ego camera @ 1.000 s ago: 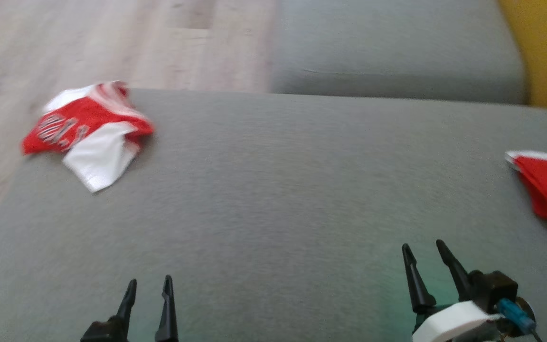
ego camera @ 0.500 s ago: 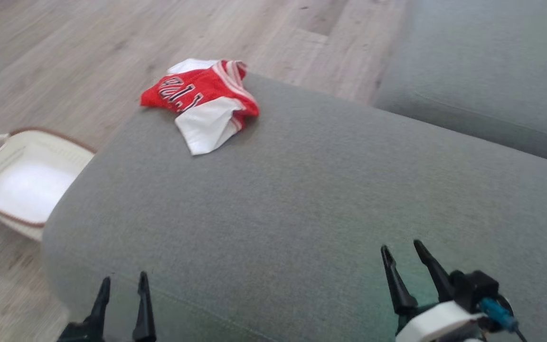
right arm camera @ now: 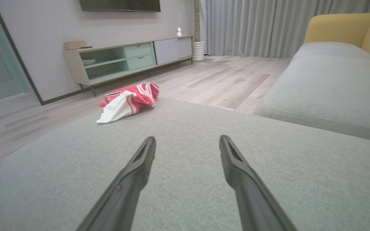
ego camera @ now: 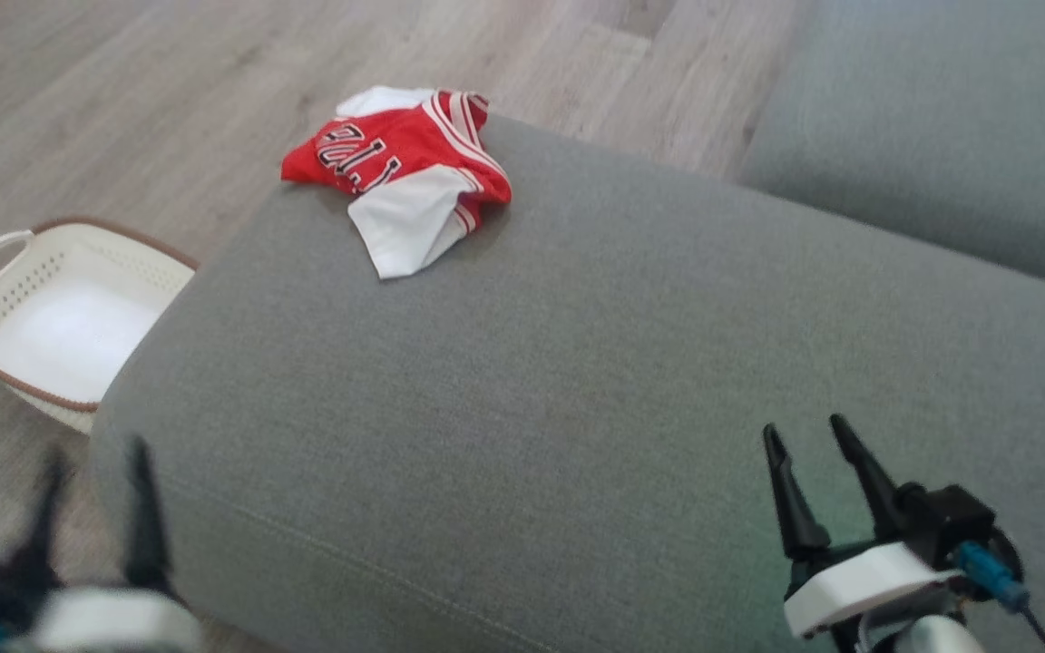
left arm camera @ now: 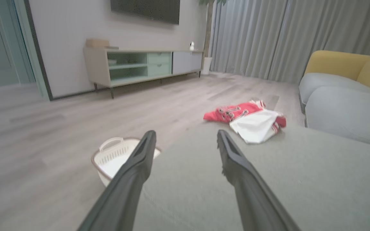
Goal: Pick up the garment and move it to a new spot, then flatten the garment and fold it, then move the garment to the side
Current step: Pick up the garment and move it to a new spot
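A crumpled red and white garment (ego camera: 405, 181) with dark lettering lies at the far left corner of the grey ottoman (ego camera: 577, 363); it also shows as the garment (left arm camera: 247, 118) and the garment (right arm camera: 128, 101). My left gripper (ego camera: 92, 453) hangs open and blurred at the ottoman's near left corner, far from the cloth. In its own view the left gripper (left arm camera: 185, 136) holds nothing. My right gripper (ego camera: 808, 435) stands open over the near right of the cushion, and the right gripper (right arm camera: 187, 141) is empty too.
A white laundry basket (ego camera: 5, 281) with a brown rim sits on the wood floor left of the ottoman, seen also as the basket (left arm camera: 108, 152). A grey sofa seat (ego camera: 940, 127) with a yellow back (right arm camera: 342, 27) lies beyond at right. A TV cabinet (right arm camera: 124, 59) stands against the far wall.
The head camera has swung left, bringing the basket and floor into view; a second red cloth at the right edge has left the picture. The left gripper has shifted left and blurred.
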